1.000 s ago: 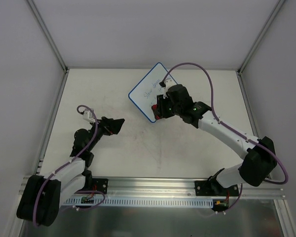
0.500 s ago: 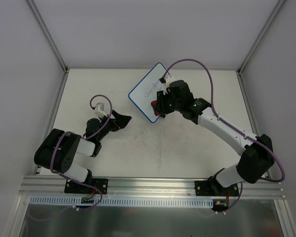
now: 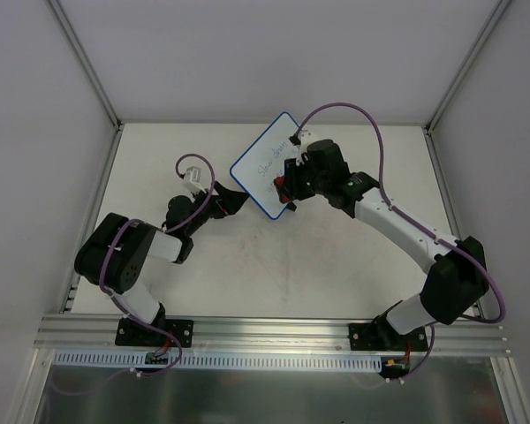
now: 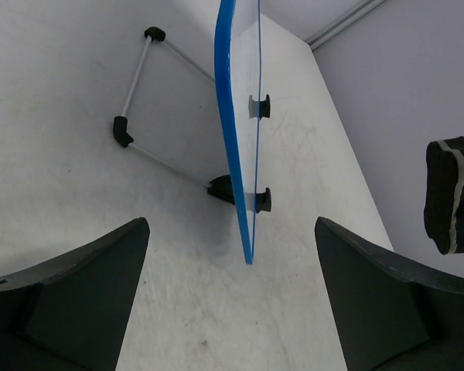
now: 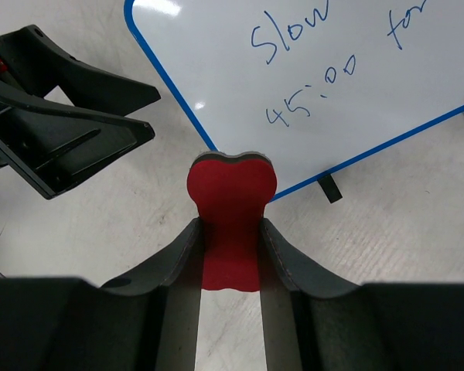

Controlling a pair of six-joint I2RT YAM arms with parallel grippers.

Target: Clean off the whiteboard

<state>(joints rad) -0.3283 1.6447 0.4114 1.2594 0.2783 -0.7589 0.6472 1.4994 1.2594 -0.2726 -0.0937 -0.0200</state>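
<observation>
Whiteboard (image 3: 263, 166), a small flat white rectangular board with a thin blue rim, lies toward the far middle of the pale bench (image 3: 336, 274), turned corner-on to the arms. None of the erasing shows as done.

Nearest, the left end effector (image 3: 232, 200) sits low over the bench just beside the board's near-left edge, its jaws spread wide and holding nothing. In its own wrist camera the whiteboard (image 4: 233, 154) stands edge-on in line with the gap, ahead of the fingertips and apart from them. I judge it is placed to steady the board, though no grip is made.

A little farther on, the right end effector (image 5: 230, 232) is clamped on a small red bone-shaped eraser (image 5: 230, 189). The eraser's head is at or just short of the board's near rim; whether it touches I cannot tell.

Beyond it the board's face carries blue handwriting (image 5: 309, 35) in two lines, crisp and unsmeared, with no wiped patch to be seen.

So the tool is in hand and at the board, and all the wiping is left. Both lines must be rubbed off, likely with the board held so it does not slide.
</observation>
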